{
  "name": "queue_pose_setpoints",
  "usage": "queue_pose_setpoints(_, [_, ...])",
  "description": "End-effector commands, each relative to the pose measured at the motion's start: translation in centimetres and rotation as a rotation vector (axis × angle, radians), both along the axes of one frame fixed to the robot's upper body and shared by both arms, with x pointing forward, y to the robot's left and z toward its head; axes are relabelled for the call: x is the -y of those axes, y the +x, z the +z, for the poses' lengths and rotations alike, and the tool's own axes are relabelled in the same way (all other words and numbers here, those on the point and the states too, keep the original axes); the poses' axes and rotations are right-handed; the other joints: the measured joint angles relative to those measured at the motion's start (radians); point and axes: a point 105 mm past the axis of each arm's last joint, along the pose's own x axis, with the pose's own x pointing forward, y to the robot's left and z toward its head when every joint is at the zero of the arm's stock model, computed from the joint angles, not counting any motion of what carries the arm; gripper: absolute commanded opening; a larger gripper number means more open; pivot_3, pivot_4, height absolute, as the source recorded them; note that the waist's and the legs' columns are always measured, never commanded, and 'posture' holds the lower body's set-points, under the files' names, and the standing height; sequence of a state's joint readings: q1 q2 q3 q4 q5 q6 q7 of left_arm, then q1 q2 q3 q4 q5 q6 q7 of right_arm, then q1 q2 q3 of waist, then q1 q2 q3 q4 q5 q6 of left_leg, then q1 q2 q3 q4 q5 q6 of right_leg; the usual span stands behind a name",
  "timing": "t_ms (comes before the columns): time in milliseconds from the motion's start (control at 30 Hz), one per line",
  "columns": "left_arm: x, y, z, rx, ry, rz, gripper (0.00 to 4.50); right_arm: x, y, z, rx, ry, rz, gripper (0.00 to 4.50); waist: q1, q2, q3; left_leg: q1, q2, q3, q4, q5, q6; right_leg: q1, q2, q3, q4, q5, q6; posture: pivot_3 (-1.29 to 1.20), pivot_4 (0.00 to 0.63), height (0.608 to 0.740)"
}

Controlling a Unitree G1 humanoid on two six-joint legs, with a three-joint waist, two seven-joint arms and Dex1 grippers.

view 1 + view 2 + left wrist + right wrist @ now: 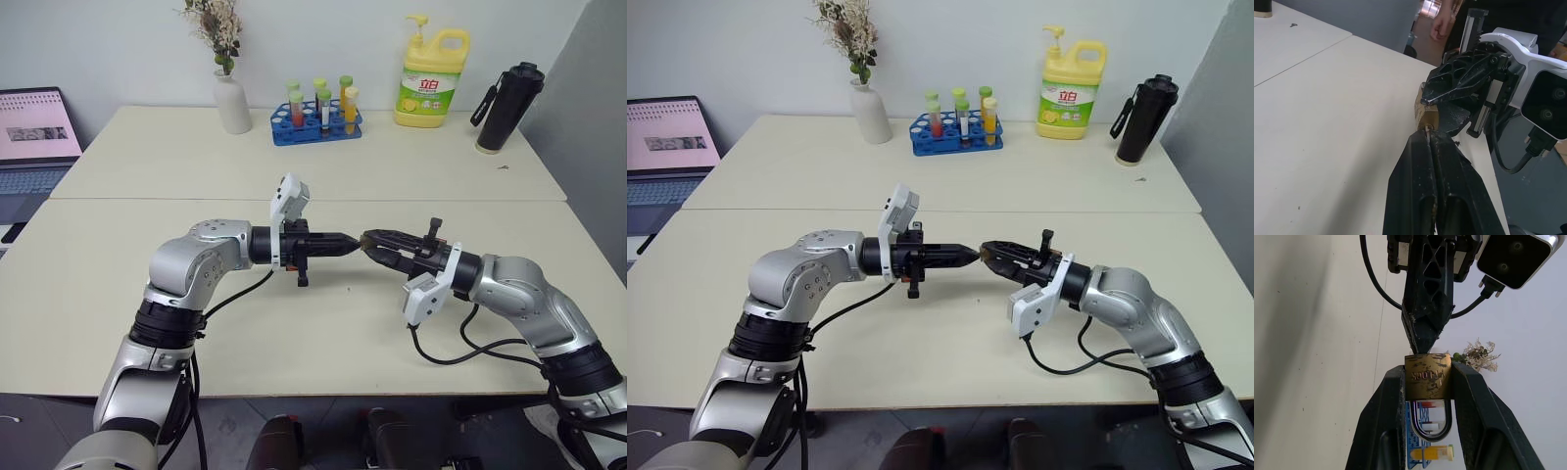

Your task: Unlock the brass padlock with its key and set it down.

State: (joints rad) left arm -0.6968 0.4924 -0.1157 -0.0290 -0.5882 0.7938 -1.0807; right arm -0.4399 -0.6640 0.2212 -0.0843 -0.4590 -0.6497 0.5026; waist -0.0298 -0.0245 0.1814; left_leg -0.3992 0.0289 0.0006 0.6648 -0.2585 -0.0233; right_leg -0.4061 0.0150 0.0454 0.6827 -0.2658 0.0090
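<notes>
The brass padlock (1427, 377) is clamped by its sides between the fingers of my right gripper (374, 242), held above the table (294, 333). Its silvery shackle (1431, 423) points back toward that wrist and looks closed. My left gripper (346, 243) points tip to tip at the right one, its fingers pressed together. A thin silvery bit of the key (1427, 132) shows at its tip, touching the padlock's (1425, 113) end face. Most of the key is hidden between the fingers.
Along the table's far side stand a white vase with dried flowers (231, 98), a blue rack of test tubes (318, 122), a yellow detergent bottle (433, 83) and a black flask (507, 108). A laptop (34, 137) sits at the far left. A person's hand (1442, 22) shows beyond the table.
</notes>
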Motion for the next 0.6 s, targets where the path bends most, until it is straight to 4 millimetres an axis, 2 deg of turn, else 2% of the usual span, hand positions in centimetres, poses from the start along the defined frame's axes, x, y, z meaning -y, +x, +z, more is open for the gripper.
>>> queue_pose_setpoints(33, [0.0, -1.0, 1.3, 0.137, 0.009, -0.056, 0.0, -0.4, -0.6, 0.4, 0.01, 0.003, 0.036, 0.92, -0.001, 0.0, 0.0, 0.0, 0.0, 0.0, 0.0, 0.0, 0.0, 0.0, 0.0, 0.0, 0.0, 0.0, 0.0, 0.0, 0.15, 0.74])
queue_pose_setpoints(133, [0.0, -1.4, 1.3, 0.225, 0.035, -0.095, 0.0, -0.4, -0.6, 0.5, 0.011, 0.004, 0.04, 0.92, 0.0, 0.0, 0.0, 0.0, 0.0, 0.0, 0.0, 0.0, 0.0, 0.0, 0.0, 0.0, 0.0, 0.0, 0.0, 0.0, 0.15, 0.74])
queue_pose_setpoints(233, [0.4, -1.8, 1.4, 0.392, 0.086, -0.15, 0.0, -0.4, -0.6, 0.6, 0.014, 0.008, 0.044, 0.92, 0.001, 0.0, 0.0, 0.0, 0.0, 0.0, 0.0, 0.0, 0.0, 0.0, 0.0, 0.0, 0.0, 0.0, 0.0, 0.0, 0.15, 0.74])
queue_pose_setpoints(600, [1.4, -1.5, 1.4, 0.765, 0.171, -0.195, 0.0, -0.3, -0.5, 0.5, 0.001, 0.022, 0.036, 0.92, 0.001, 0.0, 0.0, 0.0, 0.0, 0.001, 0.0, 0.0, 0.0, 0.0, 0.0, 0.0, 0.0, 0.0, 0.0, 0.0, 0.15, 0.74])
